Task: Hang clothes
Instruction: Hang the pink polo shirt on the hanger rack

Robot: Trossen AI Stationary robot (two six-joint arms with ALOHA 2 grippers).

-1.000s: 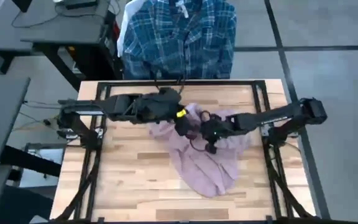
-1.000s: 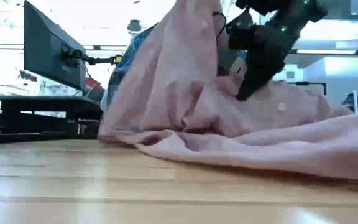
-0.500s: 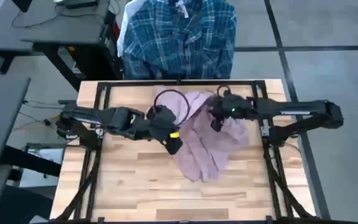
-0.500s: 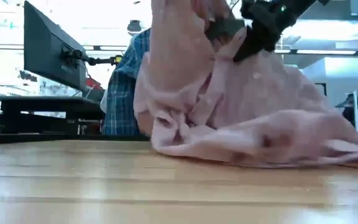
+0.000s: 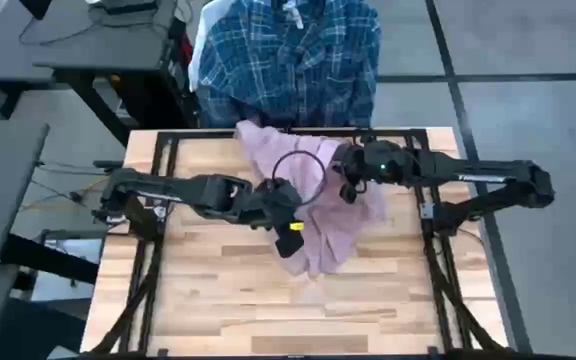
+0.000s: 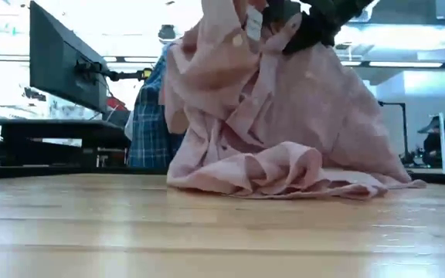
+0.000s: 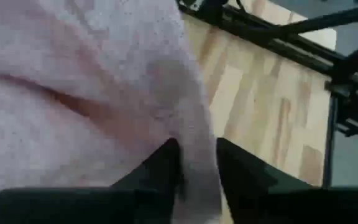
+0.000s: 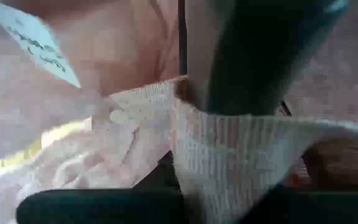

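Observation:
The dusty pink shirt (image 5: 320,215) is raised over the middle of the table, and its lower folds (image 6: 284,174) lie bunched on the wood. A white label (image 6: 253,23) shows near its top. A thin dark cable (image 5: 298,172) loops over the cloth. My right gripper (image 5: 352,186) is shut on the shirt's upper part, high in the low view (image 6: 309,27). My left gripper (image 5: 290,232) is at the shirt's near left side, its fingers apart with a fold between them (image 7: 197,177). The plaid shirt (image 5: 288,60) hangs beyond the far edge. My left gripper has a hanging fold of the pink shirt (image 7: 194,143) running between its two spread fingers (image 7: 166,168). The cloth lies against their inner sides. I cannot tell whether it is pinched. My right gripper is shut on a woven edge of the pink shirt (image 8: 188,127) close to the label (image 8: 39,43). It comes slanting down from the table's right. The shirt hangs below it, its lower part on the table.
Black frame rails (image 5: 158,200) run along the table's left, right and far sides. A monitor on an arm (image 6: 60,66) and a desk stand beyond the far left. Bare wood (image 5: 268,310) lies along the near side.
My right gripper has risen and gone toward the far edge with the pink shirt's upper part. The shirt, earlier spread over the table's right half, is now drawn up and gathered in the middle. My left gripper has moved toward the near edge and sunk a little.

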